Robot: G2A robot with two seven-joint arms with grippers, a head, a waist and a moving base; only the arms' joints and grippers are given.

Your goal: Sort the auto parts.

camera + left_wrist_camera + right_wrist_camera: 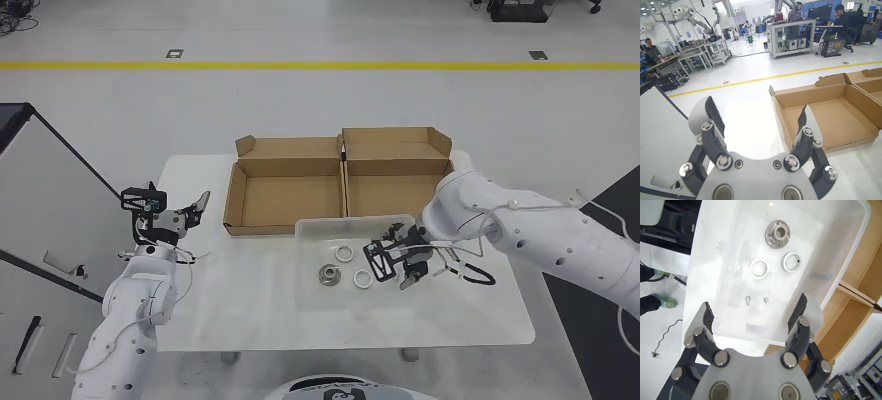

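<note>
- The right gripper (755, 306) is released, its jaws spread wide with nothing between them. It hangs over the right end of the clear tray (865, 217), right of centre in the top view.
- On the tray floor lie a metal flange (777, 234), a pale ring (759, 268), a second ring (791, 262), a small bolt (747, 300) and a second bolt (766, 300), all apart from one another.
- In the top view the two bolts cannot be made out under the gripper. The flange and both rings show just left of it.
- The left gripper (757, 106) is also spread wide and holds nothing. It sits at the left middle of the top view, over the table's left edge and well apart from the tray.
- The left cardboard box (285, 195) and the right cardboard box (395, 185) stand open, side by side and touching, just above the tray in the top view. The left wrist view cuts the right box off.
- Everything rests on a white table (250, 310).
- Around it is a pale grey floor (450, 110), with a yellow line (300, 66) across the upper part of the top view.
- Workbenches (702, 55) and metal racks fill the hall behind.
</note>
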